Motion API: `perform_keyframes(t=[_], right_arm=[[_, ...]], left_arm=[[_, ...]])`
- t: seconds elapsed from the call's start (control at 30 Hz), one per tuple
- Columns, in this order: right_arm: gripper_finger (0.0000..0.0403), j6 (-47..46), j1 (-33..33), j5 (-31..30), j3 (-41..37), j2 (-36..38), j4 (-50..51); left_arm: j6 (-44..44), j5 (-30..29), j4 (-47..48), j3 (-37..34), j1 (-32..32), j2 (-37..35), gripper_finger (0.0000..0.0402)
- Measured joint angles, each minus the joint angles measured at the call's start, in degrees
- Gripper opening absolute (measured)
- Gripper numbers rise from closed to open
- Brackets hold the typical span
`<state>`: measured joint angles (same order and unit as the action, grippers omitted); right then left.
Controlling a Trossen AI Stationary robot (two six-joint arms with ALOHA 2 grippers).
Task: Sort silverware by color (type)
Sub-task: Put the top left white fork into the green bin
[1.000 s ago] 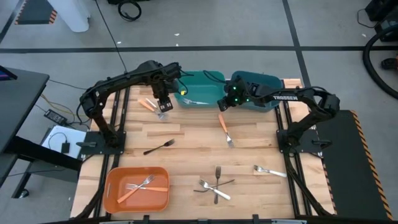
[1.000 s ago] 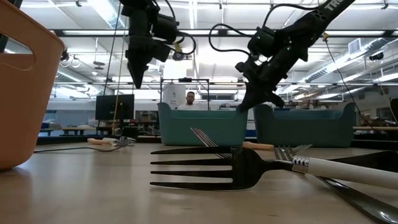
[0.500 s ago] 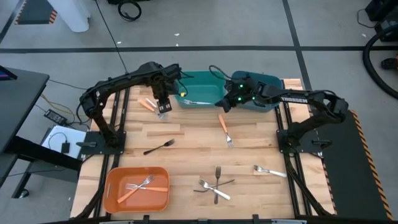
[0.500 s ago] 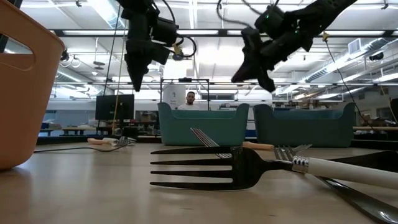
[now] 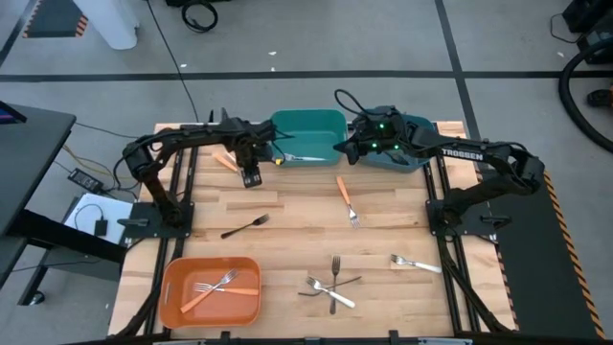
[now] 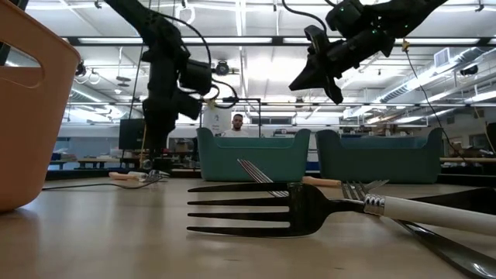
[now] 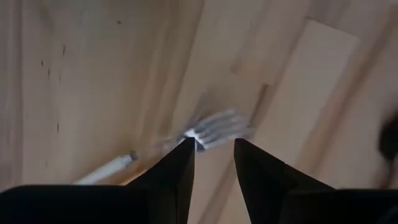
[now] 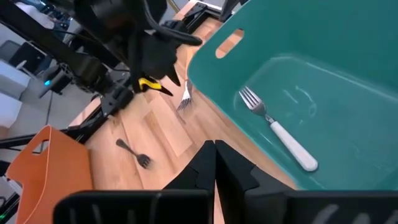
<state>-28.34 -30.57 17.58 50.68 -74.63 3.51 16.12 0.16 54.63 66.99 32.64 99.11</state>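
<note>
**Q:** Where do the two arms stand over the table?

**A:** The left gripper [image 5: 252,178] hangs low at the far left of the wooden table [image 5: 287,216], its fingers [image 7: 177,177] a narrow gap apart and holding nothing. Just beyond their tips lies an orange-handled fork [image 7: 186,138], tines bright against the boards. The right gripper [image 5: 343,149] hovers high between the two teal bins, its fingers [image 8: 208,165] pressed together and empty.

**Q:** And the silverware?

**A:** Scattered. A white-handled fork [image 8: 277,130] lies inside the left teal bin [image 5: 308,122]; the right teal bin [image 5: 414,158] sits beside it, partly under the arm. Another orange-handled fork [image 5: 346,199] rests mid-table, a black fork [image 5: 245,226] to its left. Near the front edge, three forks [image 5: 331,283] lie crossed in a small pile, with a white-handled one [image 5: 414,262] apart to the right. The orange bin [image 5: 172,287] at the front left holds two forks [image 5: 213,287], both of them orange-handled.

**Q:** Anyone in the room?

**A:** A person [image 6: 237,124] shows far behind the bins.
</note>
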Motion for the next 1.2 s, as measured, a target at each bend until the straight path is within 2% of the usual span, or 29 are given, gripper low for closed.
perform_keyframes(t=[0.23, 0.4, 0.8, 1.1, 1.2], right_arm=[[0.0013, -0.55, 0.04, 0.09, 0.0, 0.0, 0.0], [0.0012, -0.61, 0.04, 0.09, 0.0, 0.0, -0.02], [0.0013, -1.55, 0.04, 0.07, 0.0, 0.0, -0.02], [0.0012, -2.32, 0.04, 0.04, 0.0, 0.0, -0.15], [0.0013, -3.03, 0.04, 0.04, 0.0, 0.0, -0.5]], left_arm=[[0.35, -0.39, -6.56, -5.73, 3.08, -0.02, 0.0123], [5.03, -3.03, -8.64, -7.32, 4.59, -0.04, 0.0123], [14.35, -2.57, -12.06, -7.44, 4.95, 0.89, 0.0123], [14.75, -2.33, -13.26, -7.14, 4.97, 6.15, 0.0122], [14.75, -2.31, -13.28, -7.16, 4.97, 5.96, 0.0106]])
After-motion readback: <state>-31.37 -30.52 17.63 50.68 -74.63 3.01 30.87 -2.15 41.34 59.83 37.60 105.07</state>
